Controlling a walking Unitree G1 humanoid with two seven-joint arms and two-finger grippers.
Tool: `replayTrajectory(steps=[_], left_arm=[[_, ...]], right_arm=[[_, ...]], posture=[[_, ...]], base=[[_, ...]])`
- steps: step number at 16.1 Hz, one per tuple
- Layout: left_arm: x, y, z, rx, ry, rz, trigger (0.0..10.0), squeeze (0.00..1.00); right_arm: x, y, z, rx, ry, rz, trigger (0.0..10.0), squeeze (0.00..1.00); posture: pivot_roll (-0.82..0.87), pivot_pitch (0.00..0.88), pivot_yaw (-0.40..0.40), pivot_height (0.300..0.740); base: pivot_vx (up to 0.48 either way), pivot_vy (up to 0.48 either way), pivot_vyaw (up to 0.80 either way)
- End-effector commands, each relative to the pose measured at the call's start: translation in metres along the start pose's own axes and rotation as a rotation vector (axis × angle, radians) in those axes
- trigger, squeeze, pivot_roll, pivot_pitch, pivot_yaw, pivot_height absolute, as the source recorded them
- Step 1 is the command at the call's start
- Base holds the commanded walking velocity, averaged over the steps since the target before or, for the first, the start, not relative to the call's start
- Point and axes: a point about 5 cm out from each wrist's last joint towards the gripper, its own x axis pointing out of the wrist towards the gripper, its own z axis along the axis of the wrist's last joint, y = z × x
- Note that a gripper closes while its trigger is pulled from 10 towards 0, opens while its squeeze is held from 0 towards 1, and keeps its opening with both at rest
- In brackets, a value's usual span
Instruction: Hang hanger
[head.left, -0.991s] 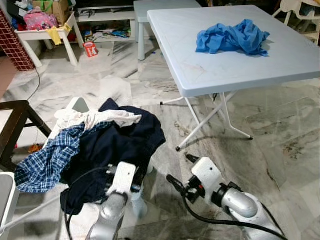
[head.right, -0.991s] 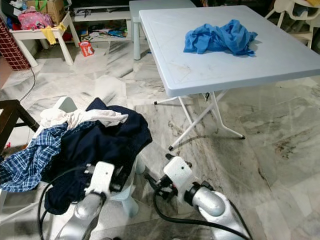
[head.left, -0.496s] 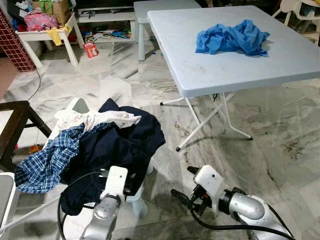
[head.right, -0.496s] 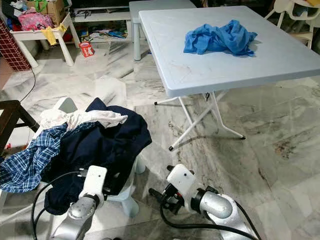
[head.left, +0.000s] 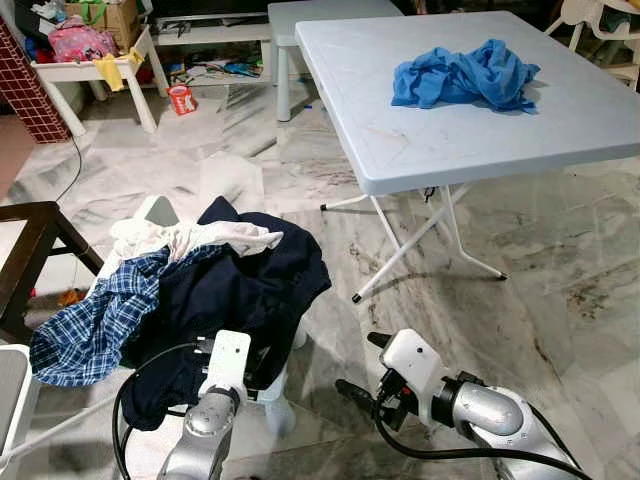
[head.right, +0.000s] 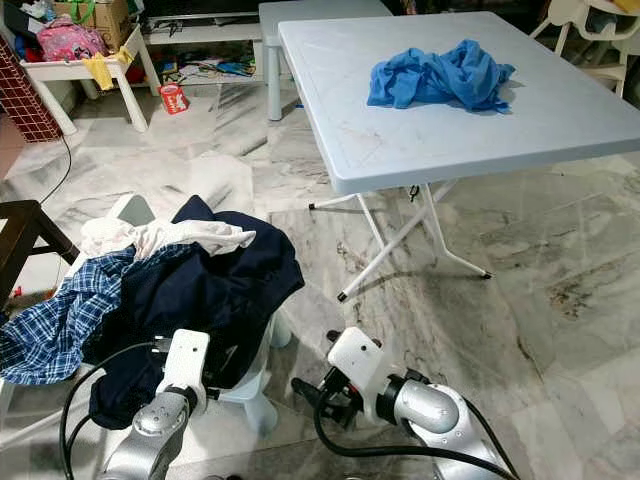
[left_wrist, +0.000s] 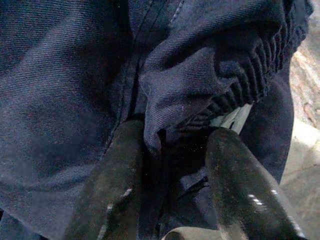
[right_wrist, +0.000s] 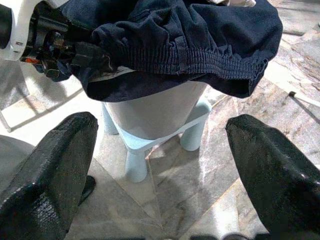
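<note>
Left gripper (left_wrist: 172, 150) fingers straddle a navy garment (head.left: 235, 290) fold on the plastic stool (right_wrist: 150, 125); right gripper (right_wrist: 160, 165), fingers spread, hovers at 3 o'clock.

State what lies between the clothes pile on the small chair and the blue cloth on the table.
In the left eye view, bare marble floor and the bare front part of the table separate the clothes pile from the blue cloth.

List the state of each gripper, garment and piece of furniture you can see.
left gripper: open, fingers astride a fold of the navy garment.
right gripper: open, empty, high over the floor.
navy garment: draped over the small chair.
plaid shirt: crumpled, hanging off the pile.
blue cloth: bunched on the folding table.
folding table: upright, unfolded.
</note>
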Motion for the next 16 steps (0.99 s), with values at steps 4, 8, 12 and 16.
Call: replayTrajectory(steps=[4, 8, 12, 16], left_arm=[[0.002, 0.002, -0.001, -0.023, 0.012, -0.010, 0.0, 0.00], [0.002, 0.002, 0.002, -0.030, -0.006, -0.016, 0.0, 0.00], [0.001, -0.004, 0.020, -0.018, -0.114, -0.049, 0.0, 0.00], [0.003, -0.003, 0.021, -0.028, -0.117, -0.048, 0.0, 0.00]], right_arm=[[0.000, 0.002, -0.003, 0.005, 0.016, 0.002, 10.0, 0.00], [0.000, 0.003, -0.004, 0.003, 0.024, 0.009, 10.0, 0.00], [0.001, 0.003, -0.007, -0.002, 0.037, 0.011, 10.0, 0.00], [0.003, 0.001, -0.006, -0.009, 0.033, 0.002, 10.0, 0.00]], posture=[[-0.17, 0.096, 0.020, 0.740], [-0.17, 0.098, 0.021, 0.740], [-0.16, 0.093, 0.020, 0.740], [-0.17, 0.087, 0.025, 0.740]], base=[[0.000, 0.000, 0.00], [0.000, 0.000, 0.00], [0.000, 0.000, 0.00], [0.000, 0.000, 0.00]])
